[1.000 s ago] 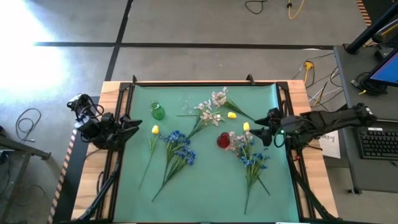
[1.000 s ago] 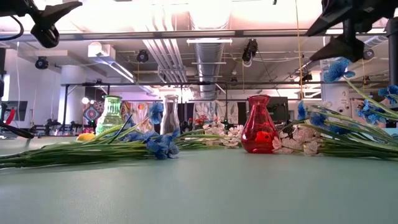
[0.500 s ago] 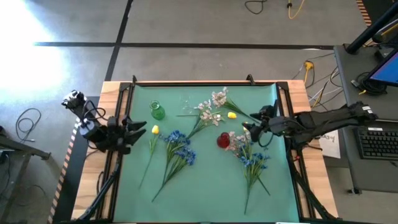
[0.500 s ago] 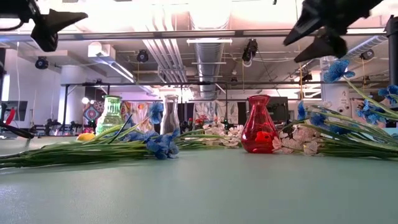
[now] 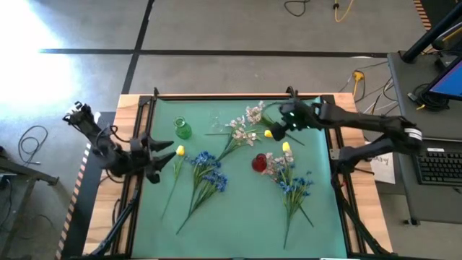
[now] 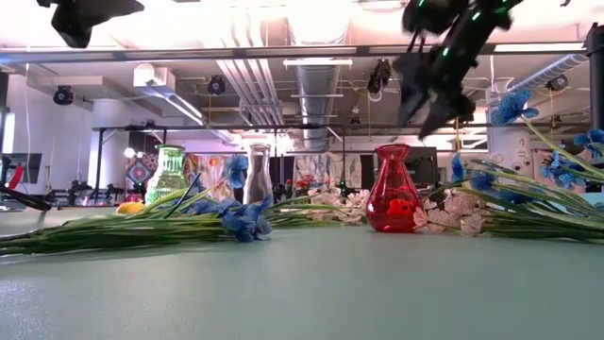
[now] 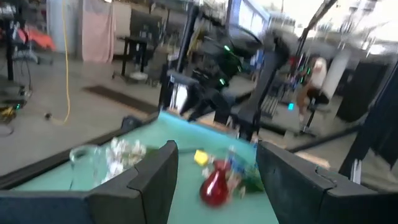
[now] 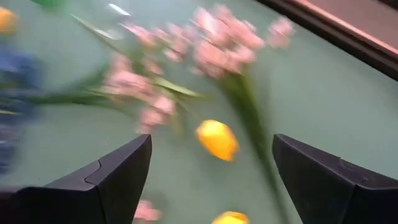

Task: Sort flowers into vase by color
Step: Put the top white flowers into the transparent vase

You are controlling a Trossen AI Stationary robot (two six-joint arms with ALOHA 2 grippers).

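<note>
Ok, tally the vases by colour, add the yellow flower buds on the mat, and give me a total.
Green vase: 1
Clear vase: 1
Red vase: 1
Yellow buds: 3
Total: 6

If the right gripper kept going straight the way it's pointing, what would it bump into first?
Probably the yellow tulip bud: it lies right between the open right gripper fingers in the wrist view, with pink-white blossoms beyond. Depth is hard to judge.
</note>
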